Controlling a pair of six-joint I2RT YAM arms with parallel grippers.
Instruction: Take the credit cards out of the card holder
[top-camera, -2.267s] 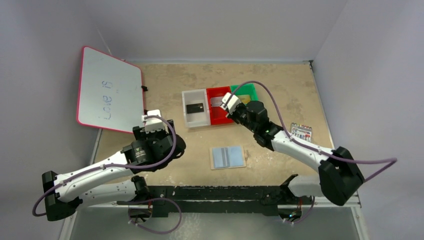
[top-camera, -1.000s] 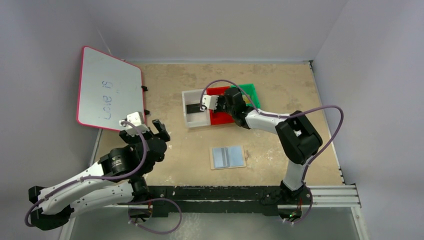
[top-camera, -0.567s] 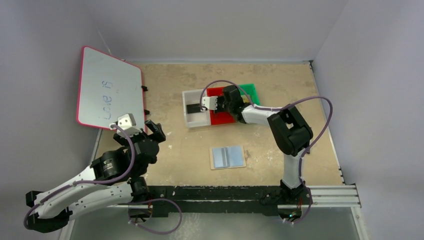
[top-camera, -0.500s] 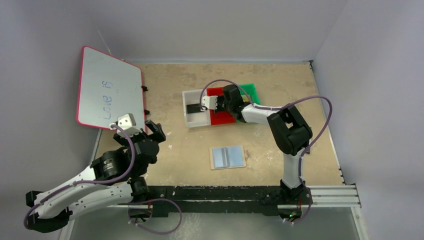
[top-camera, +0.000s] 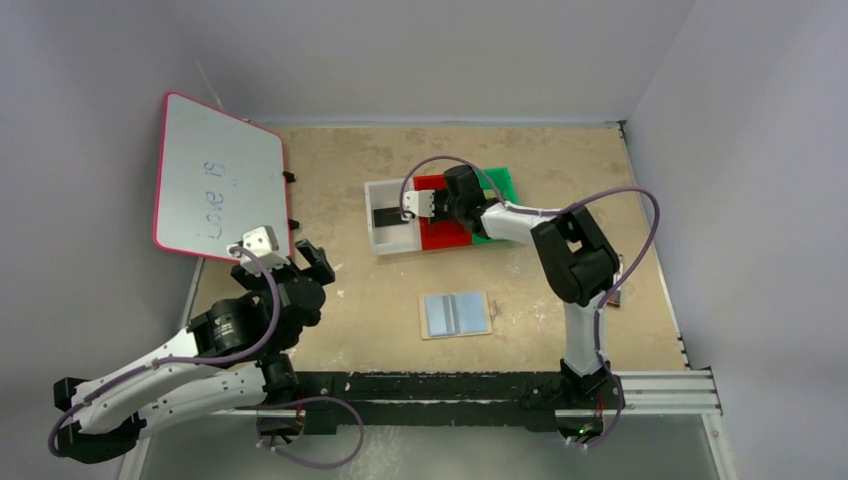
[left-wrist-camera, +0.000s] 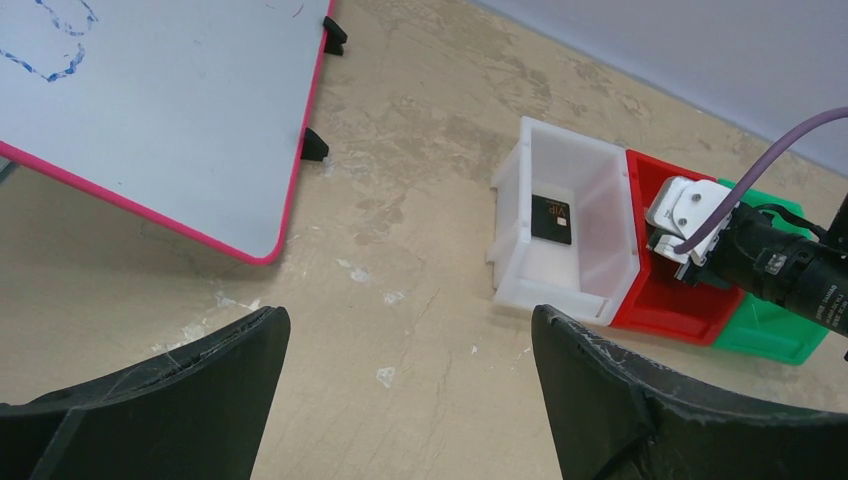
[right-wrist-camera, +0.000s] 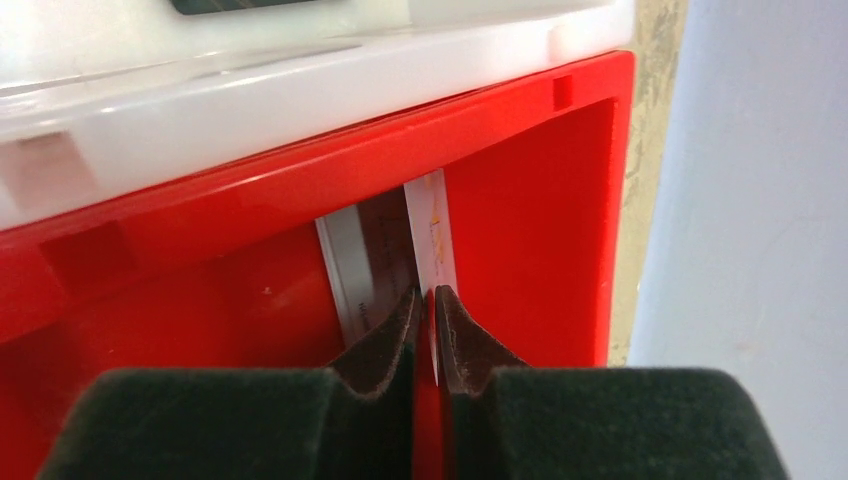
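**Pale card in the red bin, right pincer a slit apart around its edge**

A pale card stands on edge inside the red bin, close to the wall that bin shares with the white bin. Just beside it the right wrist view shows a silvery strip and a dark band. I cannot tell whether they belong to the same card or to a second one.

The right pincer reaches down into the red bin with the card's thin edge running into the narrow gap between its pads. The jaws stand only a slit apart. The card lies against one pad and some red shows through the rest of the gap, so I cannot tell whether it is grasped or released.

A black card lies flat on the floor of the white bin, apart from the pincer.

The card holder lies open and flat on the desk. It is toward the near edge between the two arms and well apart from the bins, with its two blue-grey panels facing up.

The three bins sit touching in a row, white on the left, red in the middle and the green bin on the right.

The left pincer hangs above bare desk on the left side, released, jaws spread wide with nothing between them. Its camera looks toward the bins.

A pink-framed whiteboard with blue writing stands tilted at the far left of the desk, near the left arm
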